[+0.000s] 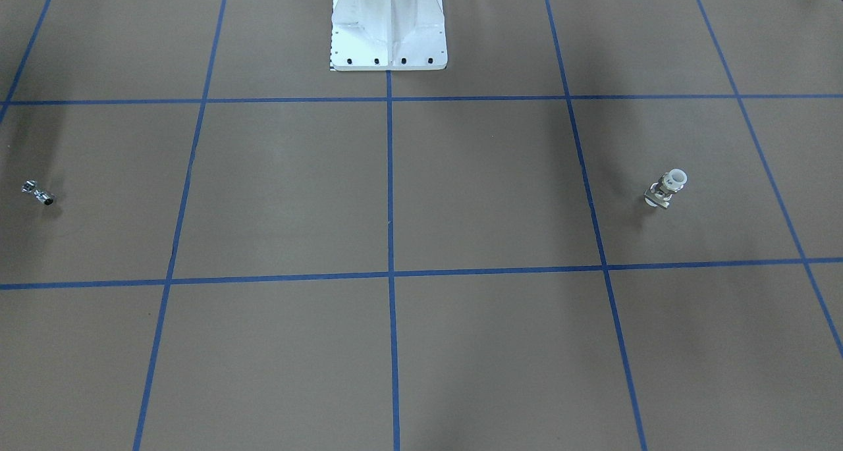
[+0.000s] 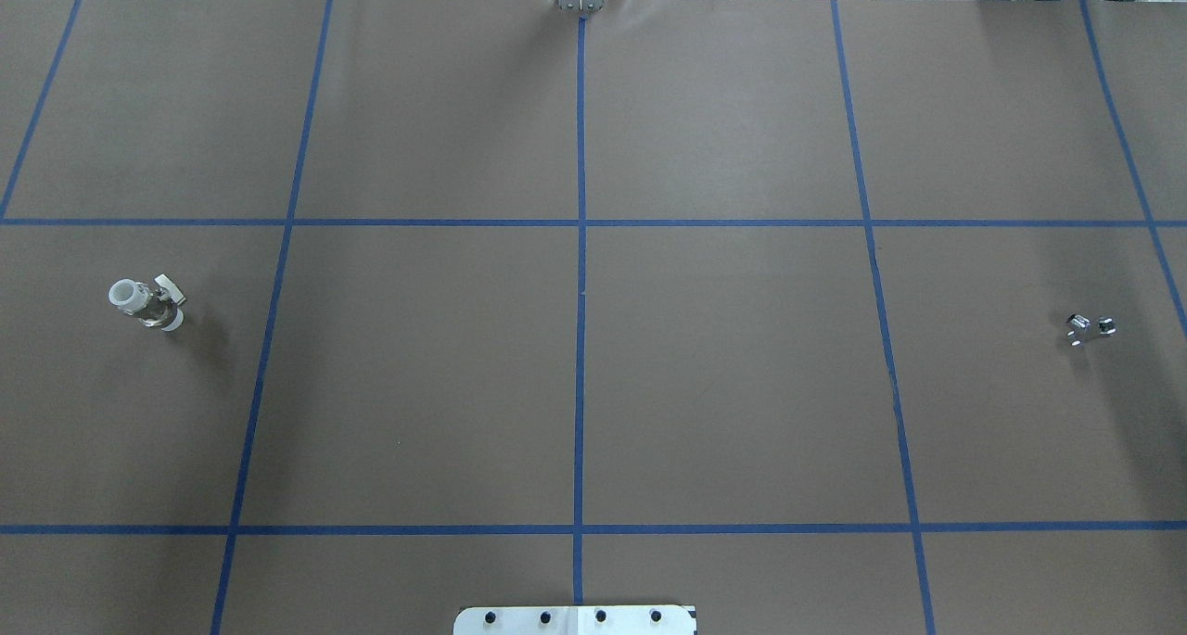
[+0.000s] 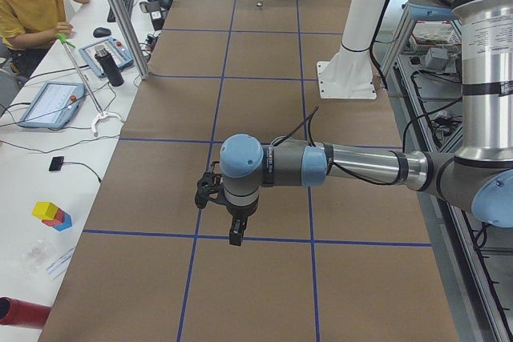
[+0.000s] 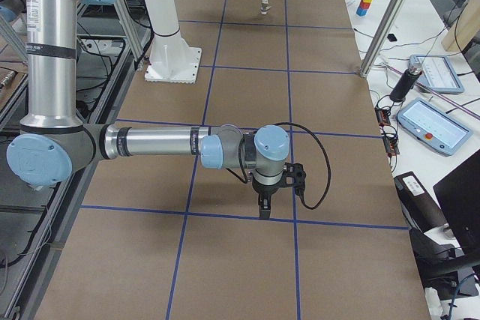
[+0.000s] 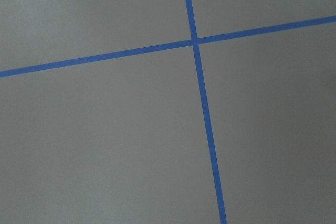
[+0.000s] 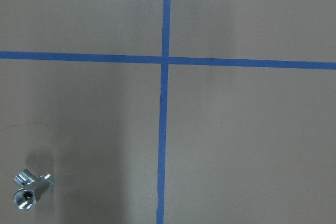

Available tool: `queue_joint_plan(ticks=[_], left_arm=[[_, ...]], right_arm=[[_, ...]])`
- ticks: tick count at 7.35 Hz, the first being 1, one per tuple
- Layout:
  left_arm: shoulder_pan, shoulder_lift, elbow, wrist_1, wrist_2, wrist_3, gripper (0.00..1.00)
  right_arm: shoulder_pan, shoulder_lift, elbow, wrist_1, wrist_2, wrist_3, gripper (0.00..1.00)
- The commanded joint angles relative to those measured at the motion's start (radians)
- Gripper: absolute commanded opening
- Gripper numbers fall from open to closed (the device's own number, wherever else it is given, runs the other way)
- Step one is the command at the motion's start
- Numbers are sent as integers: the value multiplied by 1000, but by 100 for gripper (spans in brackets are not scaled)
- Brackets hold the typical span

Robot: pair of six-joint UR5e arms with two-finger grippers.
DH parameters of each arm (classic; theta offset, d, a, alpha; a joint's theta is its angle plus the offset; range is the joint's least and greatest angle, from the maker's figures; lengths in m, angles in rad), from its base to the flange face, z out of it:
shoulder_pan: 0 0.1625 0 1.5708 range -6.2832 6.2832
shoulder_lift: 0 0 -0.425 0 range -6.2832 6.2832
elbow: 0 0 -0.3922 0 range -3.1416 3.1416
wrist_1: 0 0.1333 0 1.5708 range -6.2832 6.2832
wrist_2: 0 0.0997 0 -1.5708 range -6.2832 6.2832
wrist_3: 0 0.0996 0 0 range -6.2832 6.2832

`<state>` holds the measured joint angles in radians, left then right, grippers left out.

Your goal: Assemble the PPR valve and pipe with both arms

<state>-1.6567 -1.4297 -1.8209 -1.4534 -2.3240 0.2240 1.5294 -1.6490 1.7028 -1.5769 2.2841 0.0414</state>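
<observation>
Close under the right wrist camera, the pipe (image 6: 29, 188) stands on end, open end toward the lens. Front view: the valve (image 1: 666, 189) stands on end at the robot's left, white collar up, far from the pipe. Side views: left gripper (image 3: 235, 237) and right gripper (image 4: 263, 210) hang above the table (image 3: 361, 294); finger state cannot be told.

— What do the arms (image 3: 365, 164) look like?
— Shiny grey tubes with light blue caps (image 4: 271, 143). A black cable (image 4: 327, 174) curls by the black right gripper (image 4: 263, 211).
— And the base (image 1: 388, 36)?
— White, with dark screws (image 1: 377, 61) along its edge.
</observation>
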Motion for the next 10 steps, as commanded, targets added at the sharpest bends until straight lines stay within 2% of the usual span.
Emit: queue_joint_plan(ticks=[1, 6, 8, 10], left_arm=[[0, 0, 2, -1, 0, 0, 100], [6, -11, 9, -7, 9, -6, 100], [8, -50, 9, -13, 8, -11, 100], [40, -90, 12, -74, 2, -9, 100]], right_arm=[[0, 0, 0, 0, 0, 0, 100], [0, 9, -6, 27, 0, -2, 100], [0, 17, -11, 218, -6, 0, 100], [-11, 38, -5, 256, -8, 3, 100]])
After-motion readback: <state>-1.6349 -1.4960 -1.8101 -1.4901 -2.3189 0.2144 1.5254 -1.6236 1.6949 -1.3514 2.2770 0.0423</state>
